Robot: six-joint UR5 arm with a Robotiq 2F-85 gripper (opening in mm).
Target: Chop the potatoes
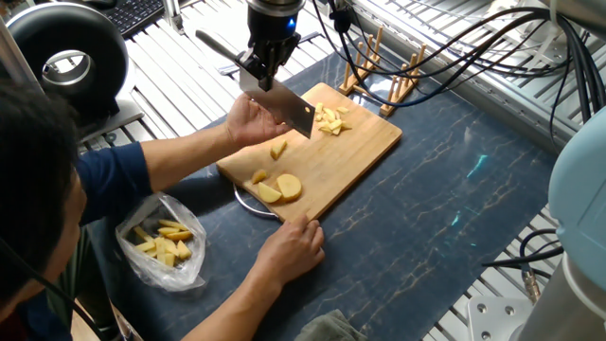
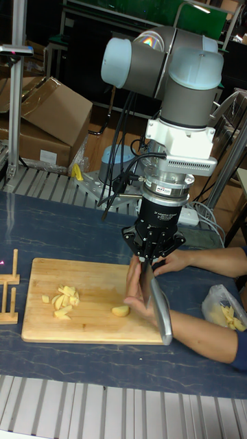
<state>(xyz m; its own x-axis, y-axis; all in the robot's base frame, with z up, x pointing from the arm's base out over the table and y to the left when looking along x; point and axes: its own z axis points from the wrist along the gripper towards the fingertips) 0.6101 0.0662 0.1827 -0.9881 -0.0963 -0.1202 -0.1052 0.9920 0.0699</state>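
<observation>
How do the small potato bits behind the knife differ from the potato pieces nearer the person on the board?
The small bits are many little chunks heaped close together at the board's far end; the bigger pieces are few, broad slices lying side by side at the near end. One lone piece lies between them, below the knife. Both groups are pale yellow, peeled, and on the same wooden cutting board.

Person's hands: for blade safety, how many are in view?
2: the person's upper hand beside the cleaver, the person's lower hand at the near edge of the cutting board.
</observation>
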